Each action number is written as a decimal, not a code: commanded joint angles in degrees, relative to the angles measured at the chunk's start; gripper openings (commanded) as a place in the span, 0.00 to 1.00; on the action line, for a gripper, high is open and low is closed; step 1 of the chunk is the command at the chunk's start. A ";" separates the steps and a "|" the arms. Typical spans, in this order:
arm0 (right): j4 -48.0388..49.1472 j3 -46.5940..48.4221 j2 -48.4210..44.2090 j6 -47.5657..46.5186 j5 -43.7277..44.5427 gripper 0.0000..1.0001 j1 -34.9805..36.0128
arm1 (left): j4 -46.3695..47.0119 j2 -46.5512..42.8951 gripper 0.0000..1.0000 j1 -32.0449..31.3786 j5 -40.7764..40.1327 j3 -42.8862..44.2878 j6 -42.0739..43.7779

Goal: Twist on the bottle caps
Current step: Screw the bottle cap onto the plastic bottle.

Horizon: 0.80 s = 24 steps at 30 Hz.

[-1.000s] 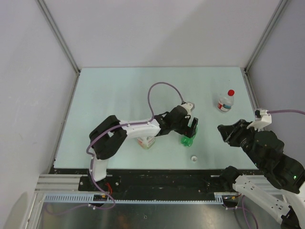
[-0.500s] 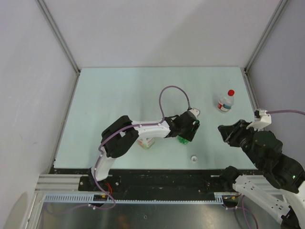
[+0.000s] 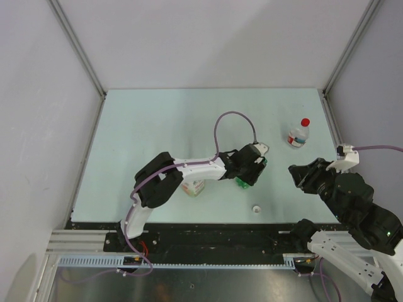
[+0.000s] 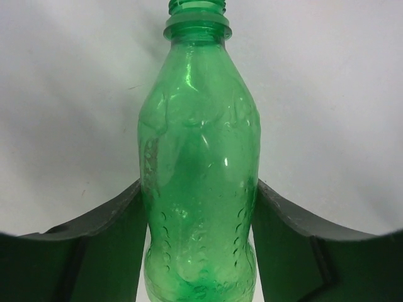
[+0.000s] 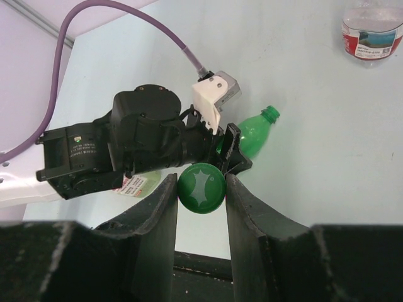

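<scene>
Closure is the change: our left end effector (image 3: 253, 170), wide a second ago, now clamps the green bottle (image 4: 198, 157) at the overhead view's centre. Our right end effector (image 5: 200, 184) grips the green cap (image 5: 201, 190) at that view's right, ready for threading.

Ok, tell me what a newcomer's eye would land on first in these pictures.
The green bottle, uncapped and tilted, sits clamped in the left pincer near the middle of the table. Facing it from the right, the right pincer grips a green cap. A white cap lies loose by the near edge, and a red-capped clear bottle stands far right.
</scene>
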 commanded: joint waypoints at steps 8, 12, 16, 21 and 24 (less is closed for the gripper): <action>0.86 0.01 -0.88 -0.89 0.48 0.21 -0.16 | 0.70 -8.35 0.00 3.44 9.74 3.70 1.58; 1.68 0.00 -1.14 -2.15 0.47 0.21 -0.15 | 3.16 -13.16 0.00 1.96 3.67 1.00 4.33; 3.57 0.02 -1.37 -3.27 -1.42 0.21 -0.12 | 17.33 -24.93 0.00 -0.32 -0.78 -12.16 6.69; 6.53 -0.65 -1.73 -5.48 -8.28 0.21 -0.11 | 34.91 -41.21 0.01 -2.54 -6.20 -29.31 9.89; 8.72 -1.42 -1.62 -7.23 -11.55 0.21 -0.06 | 38.60 -46.91 0.09 -2.67 -1.64 -35.45 8.94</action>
